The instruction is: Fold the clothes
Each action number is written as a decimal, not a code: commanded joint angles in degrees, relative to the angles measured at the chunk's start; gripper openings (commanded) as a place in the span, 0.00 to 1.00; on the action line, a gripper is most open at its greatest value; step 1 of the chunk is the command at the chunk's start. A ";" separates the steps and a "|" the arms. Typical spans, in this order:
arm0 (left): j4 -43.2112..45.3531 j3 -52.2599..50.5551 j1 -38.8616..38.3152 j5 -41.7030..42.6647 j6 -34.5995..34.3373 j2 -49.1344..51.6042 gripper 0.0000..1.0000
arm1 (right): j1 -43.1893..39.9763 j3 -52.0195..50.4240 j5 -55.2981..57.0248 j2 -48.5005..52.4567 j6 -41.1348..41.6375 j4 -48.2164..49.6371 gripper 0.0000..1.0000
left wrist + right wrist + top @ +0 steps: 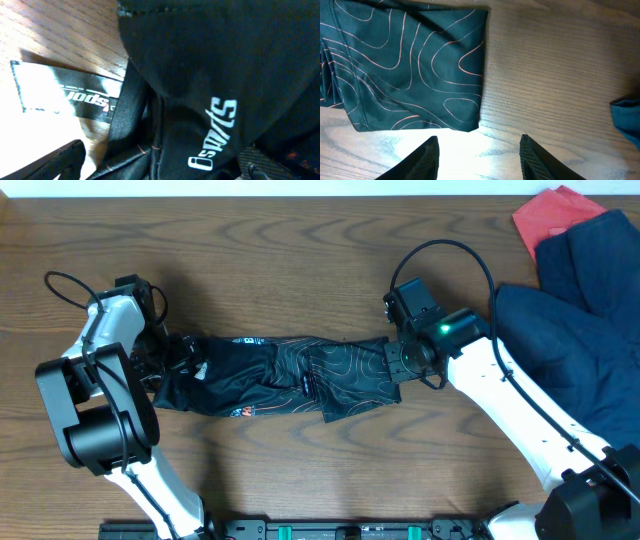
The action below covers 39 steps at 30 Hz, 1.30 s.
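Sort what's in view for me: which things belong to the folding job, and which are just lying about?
Belongs to the job:
- black jersey with orange contour lines, lying as a long bunched strip at centre

Just lying about:
- dark navy-blue fabric pile, at the right edge
- red cloth, top right corner, next to that pile

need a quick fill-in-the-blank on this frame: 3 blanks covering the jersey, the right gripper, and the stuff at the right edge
1. The black jersey lies as a long band on the ___ table.
2. The right gripper is ___, over bare wood just off the jersey's edge.
3. At the far right corner, next to the navy fabric pile, lies a ___ cloth.

Missing words: wooden; open; red
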 commanded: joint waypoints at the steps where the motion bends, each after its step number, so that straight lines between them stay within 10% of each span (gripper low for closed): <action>1: -0.66 1.07 -0.07 -3.06 0.31 -0.04 0.99 | -0.35 0.07 0.57 0.09 0.79 -0.42 0.50; 14: 2.82 -2.12 -0.11 -3.61 -1.86 -0.63 0.95 | -0.35 0.07 0.57 0.09 1.44 -0.55 0.50; 19: 5.40 -5.35 -0.11 0.66 -1.84 -0.42 0.66 | -0.35 0.07 0.57 0.09 1.44 -0.72 0.50; 24: 5.86 -5.33 -0.04 1.75 -1.79 -0.57 0.06 | -0.35 0.07 0.61 0.09 1.86 -0.68 0.49; 39: -18.32 17.49 2.78 1.09 -1.40 -3.45 0.06 | -5.35 0.07 1.90 0.07 2.75 0.02 0.50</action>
